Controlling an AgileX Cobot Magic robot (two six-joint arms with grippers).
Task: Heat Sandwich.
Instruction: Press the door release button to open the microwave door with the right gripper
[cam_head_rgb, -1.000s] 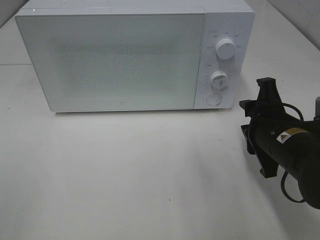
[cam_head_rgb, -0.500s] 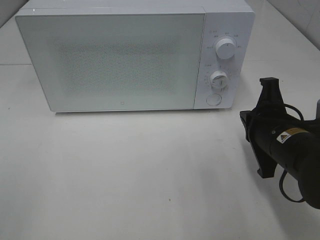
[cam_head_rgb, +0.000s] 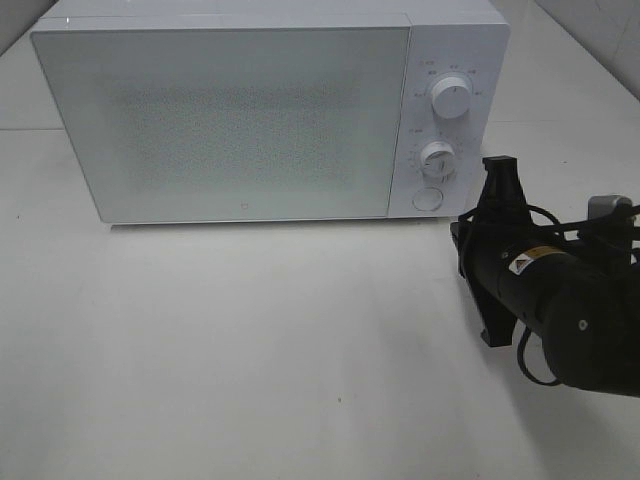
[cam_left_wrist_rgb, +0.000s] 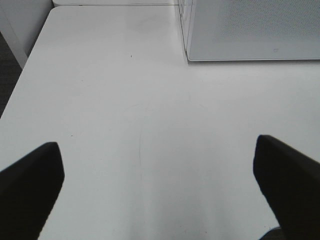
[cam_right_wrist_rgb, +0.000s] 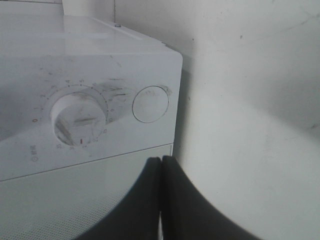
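**You had the right gripper (cam_head_rgb: 500, 168) closed and pointed at the microwave's (cam_head_rgb: 230, 120) round button (cam_head_rgb: 427, 199).**
Its jaws met and gripped nothing, while your left gripper (cam_left_wrist_rgb: 160, 187) hung wide open and empty over the table (cam_left_wrist_rgb: 150, 100). To press well, I judge you needed the tip square on that button and clear of the lower dial (cam_head_rgb: 438, 158) beside it. Only the right wrist view showed the jaws sealed. Only the high view showed the whole door (cam_head_rgb: 220, 130) closed. No view showed the sandwich.
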